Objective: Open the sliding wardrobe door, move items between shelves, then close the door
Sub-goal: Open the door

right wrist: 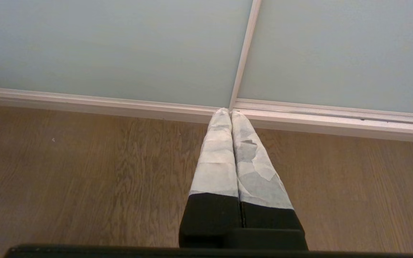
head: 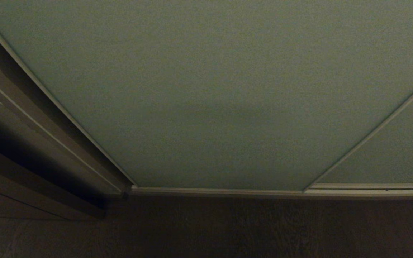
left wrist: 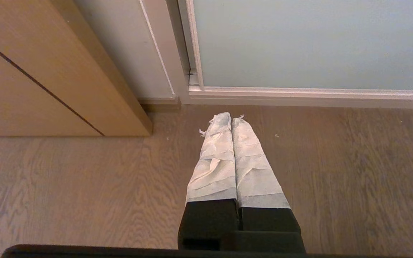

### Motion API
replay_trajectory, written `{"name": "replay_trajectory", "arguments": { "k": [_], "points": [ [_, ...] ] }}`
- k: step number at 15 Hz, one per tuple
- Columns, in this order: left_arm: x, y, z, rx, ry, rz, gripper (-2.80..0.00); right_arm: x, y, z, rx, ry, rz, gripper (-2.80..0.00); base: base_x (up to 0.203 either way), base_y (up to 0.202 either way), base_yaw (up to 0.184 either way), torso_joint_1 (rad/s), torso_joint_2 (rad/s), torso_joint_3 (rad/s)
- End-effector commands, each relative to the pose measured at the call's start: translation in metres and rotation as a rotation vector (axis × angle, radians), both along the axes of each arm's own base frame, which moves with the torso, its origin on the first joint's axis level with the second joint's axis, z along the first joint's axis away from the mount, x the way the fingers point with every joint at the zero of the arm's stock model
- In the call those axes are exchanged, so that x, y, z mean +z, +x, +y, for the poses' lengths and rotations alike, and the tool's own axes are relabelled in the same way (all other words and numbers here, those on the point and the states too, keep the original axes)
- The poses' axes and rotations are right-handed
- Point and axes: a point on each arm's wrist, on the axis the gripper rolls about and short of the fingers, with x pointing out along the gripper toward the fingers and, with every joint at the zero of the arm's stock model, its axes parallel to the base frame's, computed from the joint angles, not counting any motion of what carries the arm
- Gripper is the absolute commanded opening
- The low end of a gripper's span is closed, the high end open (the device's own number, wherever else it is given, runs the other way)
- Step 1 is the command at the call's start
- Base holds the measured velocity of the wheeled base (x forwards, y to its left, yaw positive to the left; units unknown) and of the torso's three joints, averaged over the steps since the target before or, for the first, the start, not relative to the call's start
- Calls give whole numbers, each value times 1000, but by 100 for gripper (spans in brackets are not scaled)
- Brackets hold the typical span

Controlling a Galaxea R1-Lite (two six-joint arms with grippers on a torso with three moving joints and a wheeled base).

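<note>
While both grippers, left (left wrist: 231, 120) and right (right wrist: 229, 114), hang clenched, sliding wardrobe door (head: 213, 89) stands closed.

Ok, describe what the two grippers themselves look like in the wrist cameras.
The left gripper has two long, tapering fingers wrapped in crinkled white tape or cloth, frayed at the tips, on black, blocky bases. The right gripper is built the same; its white wrap looks patchier, with greyer worn areas. A black housing edge runs below each. No cables or markings show.

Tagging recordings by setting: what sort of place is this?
Probably a bedroom or hallway in a home: a closed sliding wardrobe door on a floor track, wood-grain flooring, and a wooden door frame beside it.
</note>
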Motion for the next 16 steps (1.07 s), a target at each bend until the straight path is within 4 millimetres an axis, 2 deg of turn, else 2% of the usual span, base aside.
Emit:
{"name": "replay_trajectory", "arguments": {
  "k": [1,16],
  "points": [
    [0,0,0,0,0,2,-280,0,0,0,1,0,-1,-280,0,0,0,0,0,0],
    [-1,0,0,2,21,19,-280,0,0,0,0,0,-1,-280,0,0,0,0,0,0]
  ]
}}
